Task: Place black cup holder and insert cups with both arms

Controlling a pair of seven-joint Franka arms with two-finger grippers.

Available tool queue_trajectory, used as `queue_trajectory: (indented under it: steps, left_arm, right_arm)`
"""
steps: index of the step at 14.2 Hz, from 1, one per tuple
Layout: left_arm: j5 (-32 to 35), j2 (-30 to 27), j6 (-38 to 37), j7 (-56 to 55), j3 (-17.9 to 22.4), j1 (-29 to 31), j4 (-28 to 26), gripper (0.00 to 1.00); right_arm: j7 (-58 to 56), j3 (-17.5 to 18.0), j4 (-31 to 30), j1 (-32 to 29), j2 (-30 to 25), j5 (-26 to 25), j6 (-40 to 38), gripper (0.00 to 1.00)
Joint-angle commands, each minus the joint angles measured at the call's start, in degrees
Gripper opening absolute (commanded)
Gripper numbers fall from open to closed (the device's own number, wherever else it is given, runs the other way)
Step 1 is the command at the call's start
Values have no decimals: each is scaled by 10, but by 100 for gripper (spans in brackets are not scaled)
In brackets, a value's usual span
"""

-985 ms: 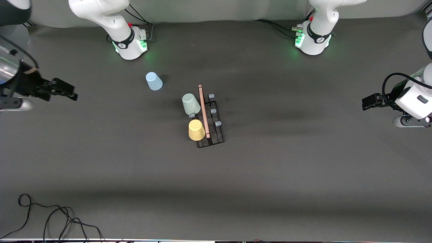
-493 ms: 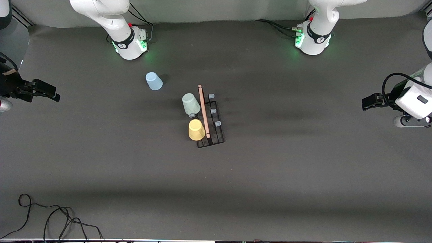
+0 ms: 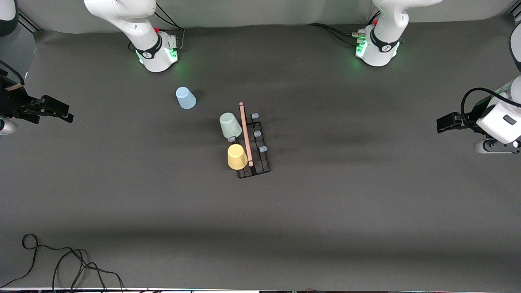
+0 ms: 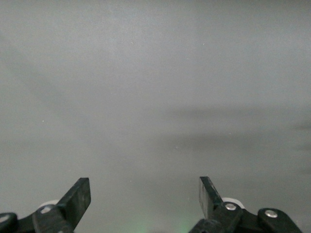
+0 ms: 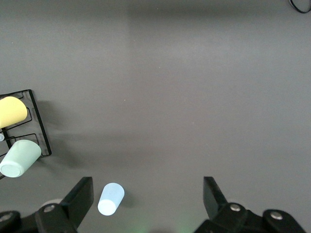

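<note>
The black cup holder (image 3: 260, 156) stands mid-table, its wooden rod (image 3: 245, 134) along the top. A pale green cup (image 3: 230, 125) and a yellow cup (image 3: 237, 156) sit on pegs on its side toward the right arm's end, also seen as the green cup (image 5: 19, 158) and yellow cup (image 5: 10, 110) in the right wrist view. The light blue cup (image 3: 185, 98) rests on the table apart from the holder (image 5: 36, 124), closer to the right arm's base. My right gripper (image 3: 63, 112) hangs open over its table end, the blue cup (image 5: 111, 198) below it. My left gripper (image 3: 441, 123) waits open, over bare table (image 4: 155, 97).
Both arm bases, the right arm's (image 3: 156, 53) and the left arm's (image 3: 376, 49), glow green along the table edge farthest from the front camera. A loose black cable (image 3: 61, 260) lies on the table corner nearest the front camera at the right arm's end.
My right gripper has drawn back toward its own end of the table, away from the cups, and has since settled. The left arm, cups and holder have not moved.
</note>
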Motion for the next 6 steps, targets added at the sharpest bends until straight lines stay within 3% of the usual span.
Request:
queue_trajectory:
  steps: [1, 6]
  left_arm:
    - [-5, -6, -4, 10, -1, 1, -2, 99]
    - [-5, -6, -4, 10, -1, 2, -1, 99]
  right_arm:
    - [-7, 1, -9, -1, -9, -9, 3, 100]
    - [-6, 4, -9, -1, -10, -6, 3, 100]
